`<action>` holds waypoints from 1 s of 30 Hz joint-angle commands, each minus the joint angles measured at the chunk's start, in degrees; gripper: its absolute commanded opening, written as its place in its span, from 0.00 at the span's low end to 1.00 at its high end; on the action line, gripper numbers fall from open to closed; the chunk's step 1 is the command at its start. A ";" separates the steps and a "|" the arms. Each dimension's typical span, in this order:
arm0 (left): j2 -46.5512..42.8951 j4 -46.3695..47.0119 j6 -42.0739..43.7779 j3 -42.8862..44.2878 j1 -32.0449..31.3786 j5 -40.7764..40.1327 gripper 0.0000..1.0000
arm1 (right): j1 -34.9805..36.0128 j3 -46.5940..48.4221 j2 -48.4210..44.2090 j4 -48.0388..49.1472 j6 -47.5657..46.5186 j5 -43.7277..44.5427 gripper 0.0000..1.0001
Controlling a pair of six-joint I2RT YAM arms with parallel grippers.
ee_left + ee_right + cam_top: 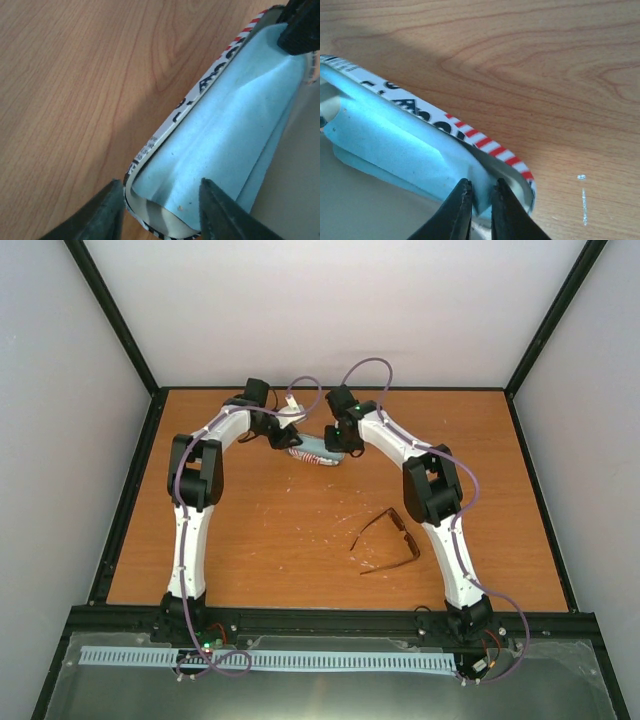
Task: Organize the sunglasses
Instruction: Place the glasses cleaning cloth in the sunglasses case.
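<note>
left end effector (160,210) spread astride case (165,130) | right end effector (480,205) pinching cloth (385,145) | sunglasses (388,542) apart

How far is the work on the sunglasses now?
Early stage. Done: the case appears open, with the blue cloth lying in it. In hand: the right gripper pinches the cloth; the left gripper straddles the case rim. Left: the sunglasses lie unfolded on the table.

I'm seeing both grippers crowding the striped case (318,452) near the desk's far edge, blocking that middle; sunglasses (388,541) are lying alone toward the near right edge, bare wood surrounding them.
</note>
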 commanded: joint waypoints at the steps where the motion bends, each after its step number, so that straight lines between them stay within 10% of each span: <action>1: 0.44 -1.23 0.68 3.11 0.41 0.53 0.50 | -0.69 2.37 1.13 -1.98 -0.17 0.92 0.14; 8: -0.80 -1.85 0.04 2.94 0.49 -0.09 0.67 | -0.71 2.09 -0.14 -3.03 0.05 1.31 0.19; 12: -2.24 -1.55 -0.86 2.16 0.50 -0.46 0.99 | -0.71 1.78 -1.94 -3.43 0.11 3.07 0.26; 26: -13.99 8.61 -13.23 -5.39 4.05 -5.37 1.00 | -3.82 -16.29 -18.99 -0.25 8.78 9.79 0.34; 30: -16.55 5.42 -12.43 -6.42 4.10 -3.52 0.86 | -5.45 -21.75 -22.60 -3.41 10.85 9.16 0.34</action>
